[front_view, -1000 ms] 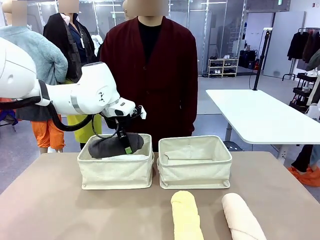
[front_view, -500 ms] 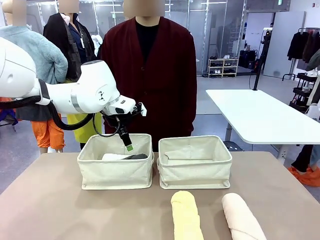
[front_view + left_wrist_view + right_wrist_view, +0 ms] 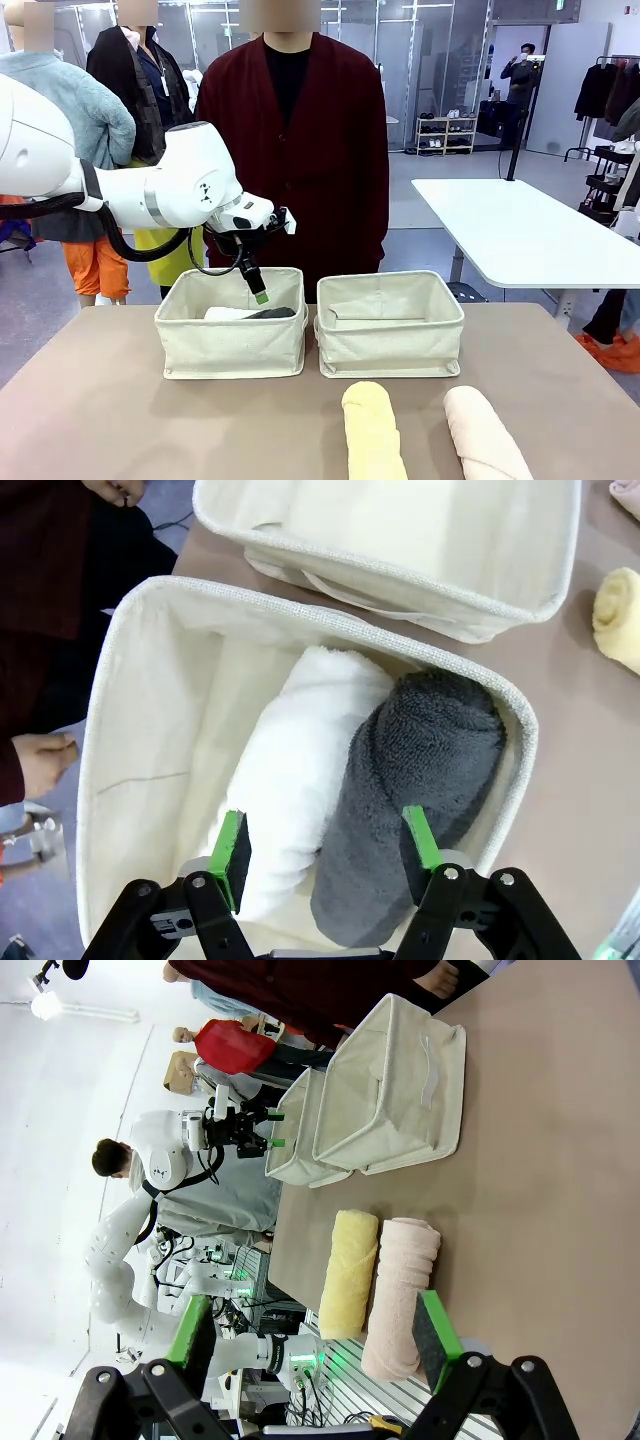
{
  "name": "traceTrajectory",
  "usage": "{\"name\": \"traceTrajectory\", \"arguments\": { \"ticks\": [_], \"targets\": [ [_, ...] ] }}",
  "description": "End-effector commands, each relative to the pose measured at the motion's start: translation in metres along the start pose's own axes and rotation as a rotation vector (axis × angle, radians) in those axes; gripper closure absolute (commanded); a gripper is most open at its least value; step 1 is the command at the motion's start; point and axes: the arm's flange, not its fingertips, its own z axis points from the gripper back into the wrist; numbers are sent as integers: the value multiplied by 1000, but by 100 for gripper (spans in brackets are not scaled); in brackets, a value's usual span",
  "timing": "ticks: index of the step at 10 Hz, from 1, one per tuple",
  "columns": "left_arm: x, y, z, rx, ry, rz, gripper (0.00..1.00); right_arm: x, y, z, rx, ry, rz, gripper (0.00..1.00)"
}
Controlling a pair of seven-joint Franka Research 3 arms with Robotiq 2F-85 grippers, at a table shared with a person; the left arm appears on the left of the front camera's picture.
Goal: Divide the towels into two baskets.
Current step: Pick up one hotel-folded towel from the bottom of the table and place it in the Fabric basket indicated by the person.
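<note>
My left hand (image 3: pixel 325 842) hangs open and empty over the left basket (image 3: pixel 232 345), its half in place, dark grey towel (image 3: pixel 420 780) against white towel (image 3: pixel 300 750), so I reckon the yellow towel (image 3: pixel 372 430) and pink towel (image 3: pixel 485 435) on the desk (image 3: pixel 100 420) before it suit the right basket (image 3: pixel 390 345).

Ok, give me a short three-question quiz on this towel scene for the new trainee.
1. True or false: the dark grey towel and the white towel lie in the same basket.
2. Which towels lie on the table? A) yellow towel and pink towel. B) white and pink. C) grey and yellow.
3. Are the left fingers shut on anything?
Key: 1 true; 2 A; 3 no, they stand open above the basket, holding nothing.
</note>
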Motion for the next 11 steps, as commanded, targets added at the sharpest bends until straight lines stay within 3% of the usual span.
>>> {"name": "traceTrajectory", "arguments": {
  "ticks": [1, 2, 4, 5, 6, 9, 11],
  "targets": [
    [-4, 2, 2, -5, 12, -16, 25, -2, 3, 2, 5, 1, 10, 0],
    [0, 0, 0, 0, 0, 0, 24, -2, 3, 2, 5, 1, 10, 0],
    [-13, -3, 51, -130, -60, 130, 24, -2, 3, 2, 5, 1, 10, 0],
    [-35, -6, 78, -255, -79, 183, 24, -2, 3, 2, 5, 1, 10, 0],
    [-58, -12, 99, -445, -146, 227, 24, -2, 3, 2, 5, 1, 10, 0],
    [-157, -22, 156, -654, -317, 520, 24, -2, 3, 2, 5, 1, 10, 0],
    [-224, -32, 171, -730, -407, 685, 24, -2, 3, 2, 5, 1, 10, 0]
  ]
}}
